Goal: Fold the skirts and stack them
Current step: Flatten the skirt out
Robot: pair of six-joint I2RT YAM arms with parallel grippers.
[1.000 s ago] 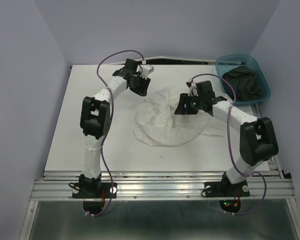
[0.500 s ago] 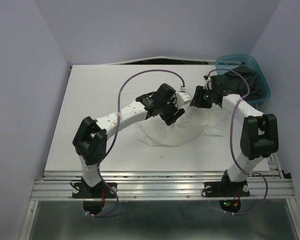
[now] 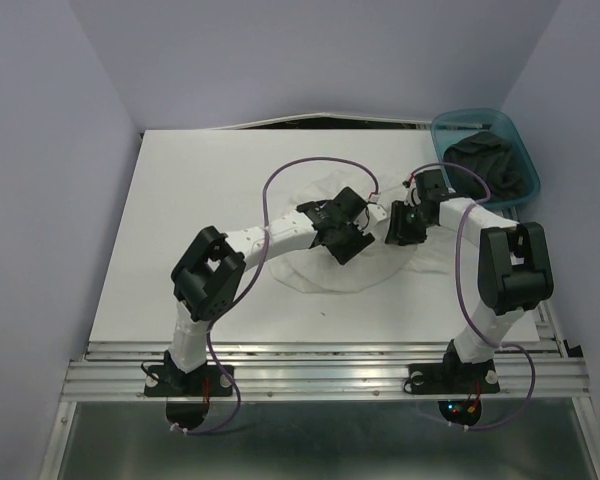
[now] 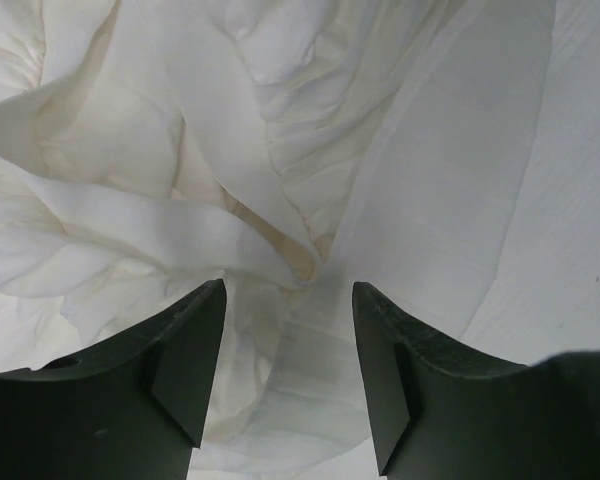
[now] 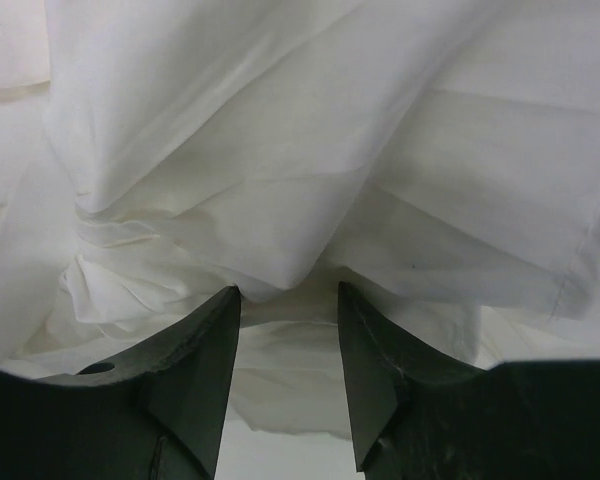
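Prob. 1st fold: white skirt mid table. L pincer & R pincer spread over it, nothing pinched. Next: close on cloth edge; black skirt in bin, far-right corner.

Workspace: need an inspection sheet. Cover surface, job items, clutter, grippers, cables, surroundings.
Surface: white table, one small dark speck near the front.
Job's things: white skirt lies rumpled mid-table, not folded; dark skirt is bunched in the teal bin at the far right.
Clutter: nothing seen.
Grippers: left gripper and right gripper are both low over the white skirt, jaws apart, no cloth clamped.
Cables: left purple cable loops above its arm; right purple cable hangs beside its arm.
Surroundings: lavender walls; metal rail at the near edge.
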